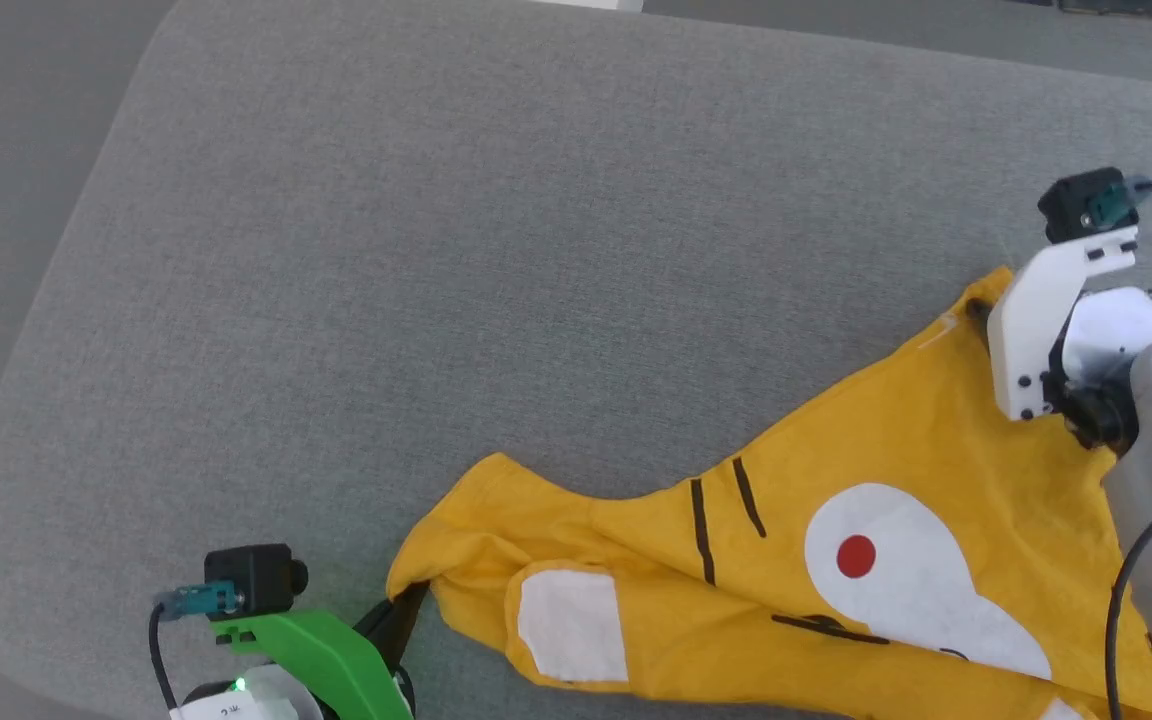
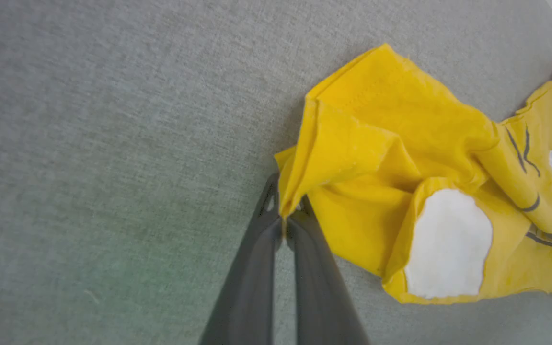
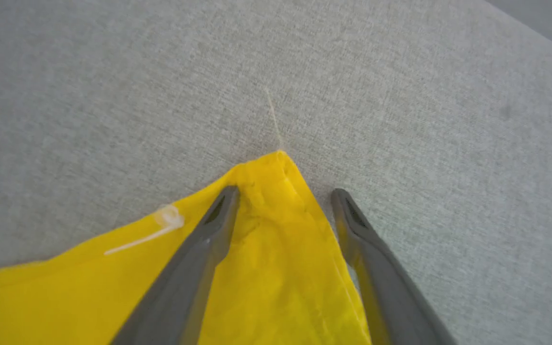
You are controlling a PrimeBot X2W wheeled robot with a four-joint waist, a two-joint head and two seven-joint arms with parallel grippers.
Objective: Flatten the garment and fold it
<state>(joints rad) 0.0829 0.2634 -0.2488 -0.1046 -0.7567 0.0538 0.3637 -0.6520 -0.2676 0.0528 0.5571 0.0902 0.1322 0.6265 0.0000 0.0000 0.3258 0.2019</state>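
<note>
The yellow garment [image 1: 836, 480] lies crumpled across the lower right of the grey surface, showing white ovals, a red dot and thin black lines. My left gripper [image 2: 284, 215] is shut on a bunched edge of the garment [image 2: 376, 158] at its left end; in the head view that gripper [image 1: 406, 600] sits at the lower left, touching the cloth. My right gripper [image 3: 285, 194] stands open over a pointed corner of the garment [image 3: 276, 249], one finger above the cloth and the other beside its edge. In the head view, a dark fingertip of this right arm shows just left of its white mount.
A wide grey fabric surface [image 1: 496, 280] stretches away to the left and back, with a rounded edge at the left. A loose pale thread [image 3: 273, 117] runs out from the garment's corner. Darker floor [image 1: 6, 150] lies beyond the surface's left edge.
</note>
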